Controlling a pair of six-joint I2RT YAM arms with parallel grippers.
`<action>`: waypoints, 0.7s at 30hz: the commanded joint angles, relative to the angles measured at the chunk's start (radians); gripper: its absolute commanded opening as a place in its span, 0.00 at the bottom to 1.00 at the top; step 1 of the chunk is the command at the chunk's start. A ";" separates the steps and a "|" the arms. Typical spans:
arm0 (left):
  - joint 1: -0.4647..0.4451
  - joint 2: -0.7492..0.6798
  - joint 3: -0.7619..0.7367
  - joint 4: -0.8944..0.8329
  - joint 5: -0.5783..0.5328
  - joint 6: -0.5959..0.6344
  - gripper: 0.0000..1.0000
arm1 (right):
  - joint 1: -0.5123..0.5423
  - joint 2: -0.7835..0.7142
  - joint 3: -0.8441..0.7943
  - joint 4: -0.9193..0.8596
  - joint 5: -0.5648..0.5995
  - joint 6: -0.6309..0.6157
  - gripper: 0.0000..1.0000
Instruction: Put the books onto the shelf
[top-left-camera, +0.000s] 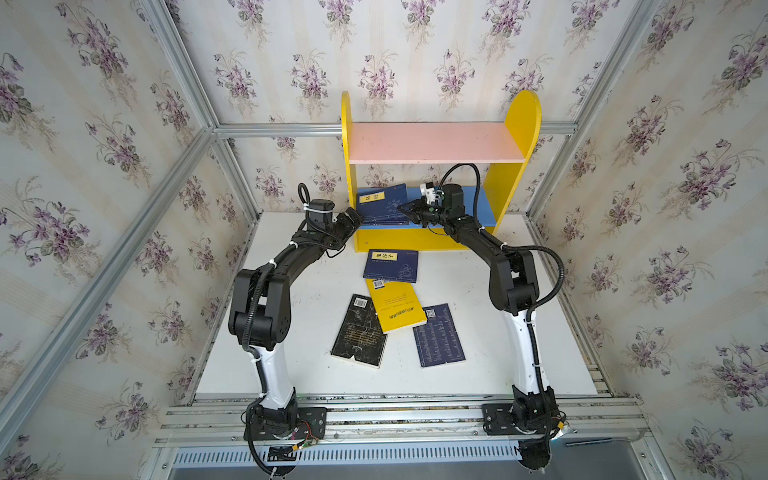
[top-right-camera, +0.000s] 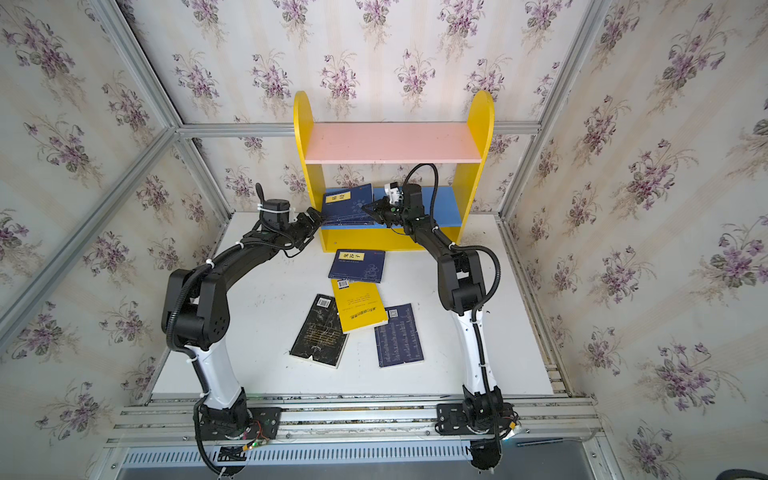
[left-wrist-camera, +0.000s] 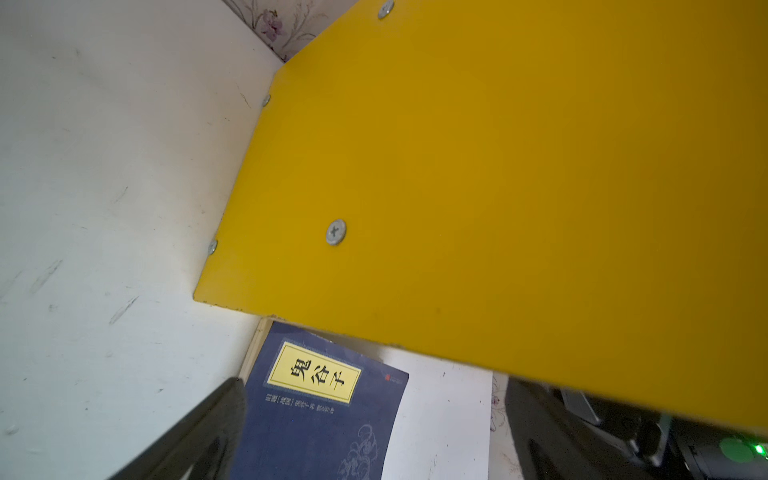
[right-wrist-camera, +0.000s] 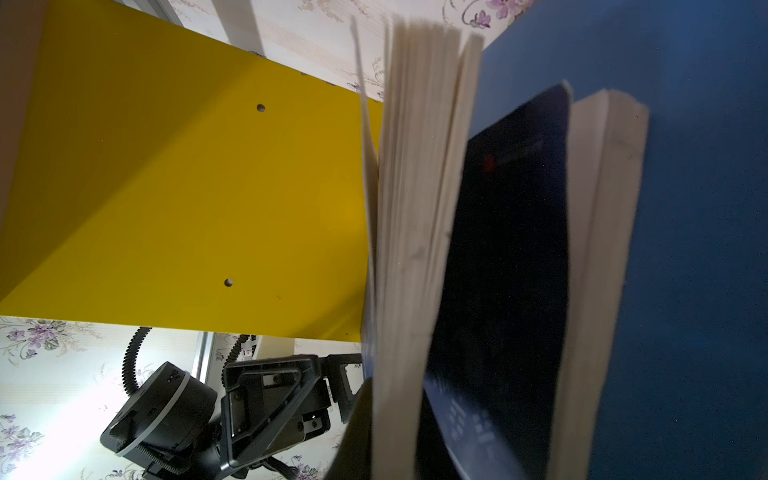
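Note:
The shelf (top-left-camera: 436, 143) stands at the back of the table; its yellow side panel (left-wrist-camera: 498, 187) fills the left wrist view. Navy books (top-left-camera: 382, 203) lie stacked on its blue lower board (top-left-camera: 484, 203) at the left end. My right gripper (top-left-camera: 405, 209) is shut on the free edge of one of them, whose page block (right-wrist-camera: 399, 208) rises between the jaws. My left gripper (top-left-camera: 353, 218) is open just outside the shelf's left side, empty. On the table lie a navy book (top-left-camera: 390, 266), a yellow book (top-left-camera: 397, 305), a black book (top-left-camera: 360, 331) and another navy book (top-left-camera: 438, 335).
The pink upper board (top-right-camera: 390, 143) is bare. A metal frame and flowered walls (top-left-camera: 124, 166) close in the table on three sides. The white table (top-left-camera: 478, 365) shows bare surface right of the loose books.

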 joint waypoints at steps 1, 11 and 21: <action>-0.010 0.015 0.031 0.032 -0.060 -0.014 0.99 | 0.014 0.000 0.019 -0.013 -0.022 -0.036 0.06; -0.018 0.066 0.042 0.031 -0.141 -0.085 0.99 | 0.015 -0.005 0.022 -0.066 -0.021 -0.080 0.06; -0.020 0.075 -0.020 -0.012 -0.195 -0.125 0.99 | 0.015 -0.011 0.055 -0.192 -0.008 -0.168 0.14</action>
